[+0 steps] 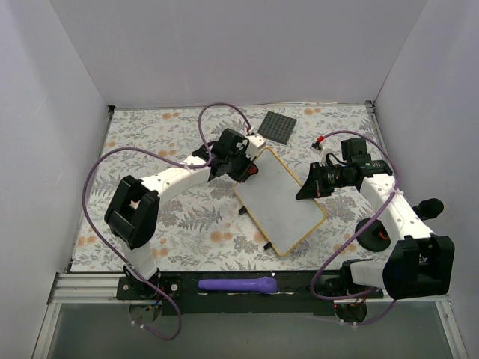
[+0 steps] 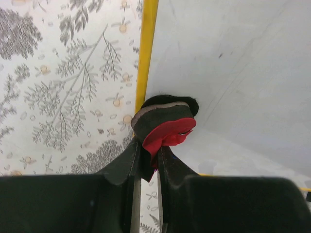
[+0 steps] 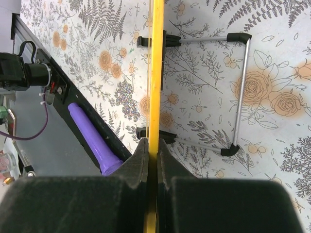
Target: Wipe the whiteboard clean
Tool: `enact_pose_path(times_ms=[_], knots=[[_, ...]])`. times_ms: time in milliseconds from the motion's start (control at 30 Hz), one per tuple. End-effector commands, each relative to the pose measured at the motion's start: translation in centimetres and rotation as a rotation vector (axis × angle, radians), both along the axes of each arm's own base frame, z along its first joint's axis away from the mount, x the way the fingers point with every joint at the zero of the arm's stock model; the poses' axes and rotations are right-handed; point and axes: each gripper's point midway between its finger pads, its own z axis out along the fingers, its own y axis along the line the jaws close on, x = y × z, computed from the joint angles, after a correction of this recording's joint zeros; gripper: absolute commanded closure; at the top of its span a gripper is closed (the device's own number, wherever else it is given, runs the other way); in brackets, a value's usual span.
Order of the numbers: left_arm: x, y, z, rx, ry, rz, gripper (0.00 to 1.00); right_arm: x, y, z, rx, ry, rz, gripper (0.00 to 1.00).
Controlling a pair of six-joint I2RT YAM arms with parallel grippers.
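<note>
The whiteboard point(image 1: 281, 198) lies askew in the middle of the floral cloth, and its surface looks blank. My left gripper point(image 1: 249, 169) is at its far left corner, shut on a red and black felt eraser point(image 2: 165, 127). The eraser rests on the white surface point(image 2: 233, 73) right beside the yellow frame point(image 2: 146, 48). My right gripper point(image 1: 307, 190) is shut on the board's right edge. In the right wrist view its fingers point(image 3: 141, 160) pinch the yellow frame point(image 3: 156, 73) edge-on. The board's wire stand point(image 3: 240, 87) with black feet shows behind the board.
A dark grey studded plate point(image 1: 278, 127) lies at the back, just beyond the board. A purple marker point(image 1: 238, 284) lies on the black rail at the near edge and also shows in the right wrist view point(image 3: 90, 141). White walls close in three sides.
</note>
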Motion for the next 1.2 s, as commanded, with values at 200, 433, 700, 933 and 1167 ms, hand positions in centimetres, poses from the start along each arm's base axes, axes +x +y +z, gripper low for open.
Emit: enact_pose_path(times_ms=[200, 433, 700, 933, 1167], knots=[[-3.2, -10.7, 7.2, -0.152, -0.121, -0.254, 1.0, -0.4, 0.9, 1.6, 0.048, -0.042, 0.057, 0.99], [-10.0, -13.6, 6.1, -0.123, 0.0, -0.364, 1.0, -0.3, 0.8, 1.6, 0.045, -0.046, 0.055, 0.99], [0.6, -8.0, 5.8, -0.1, 0.024, -0.094, 1.0, -0.3, 0.9, 1.8, 0.051, -0.049, 0.061, 0.99], [-0.2, -7.1, 2.9, -0.033, 0.088, -0.124, 1.0, -0.2, 0.9, 1.9, 0.05, -0.053, 0.057, 0.99], [-11.5, -7.4, 0.1, -0.009, 0.177, -0.275, 1.0, 0.0, 0.7, 2.0, 0.04, -0.055, 0.034, 0.99]])
